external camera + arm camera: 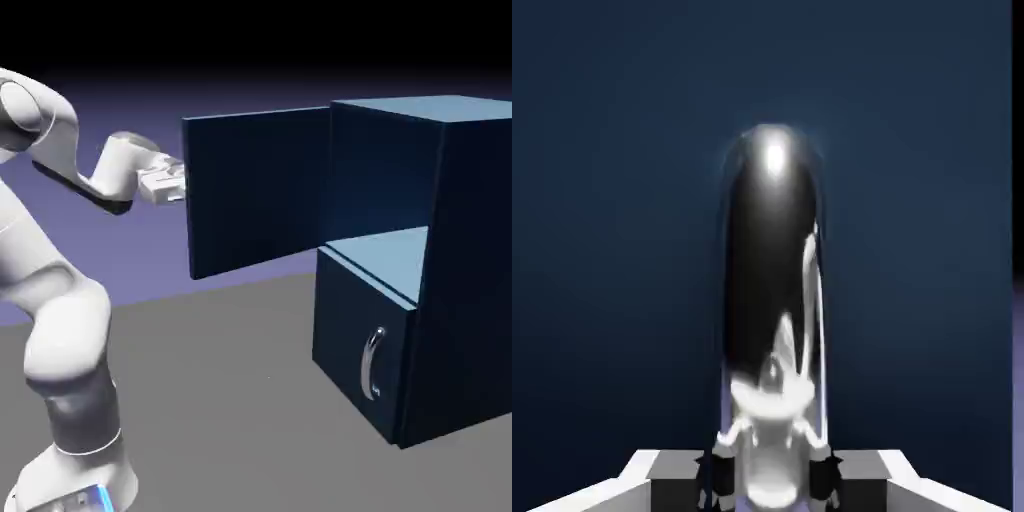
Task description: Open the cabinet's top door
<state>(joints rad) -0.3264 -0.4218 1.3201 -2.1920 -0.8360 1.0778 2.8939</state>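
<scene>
The floor (230, 390) is a flat, plain grey surface extending across the lower part of the exterior view. The backdrop (270, 95) is blue-violet above the floor's far edge and grades to black toward the top. In the hand view, a narrow strip at the right edge shows black above violet.

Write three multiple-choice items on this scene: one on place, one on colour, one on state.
1. Where are the finger tips?
A) around the upper door's handle
B) at the lower door's handle
C) away from both

2. What colour is the cabinet?
A) red
B) dark blue
C) white

3. How does the lower door stand?
A) wide open
B) removed
C) closed

1 A: the handle shows between the finger tips.
2 B: the cabinet shows dark blue sides.
3 C: the lower door sits against the cabinet front.
</scene>
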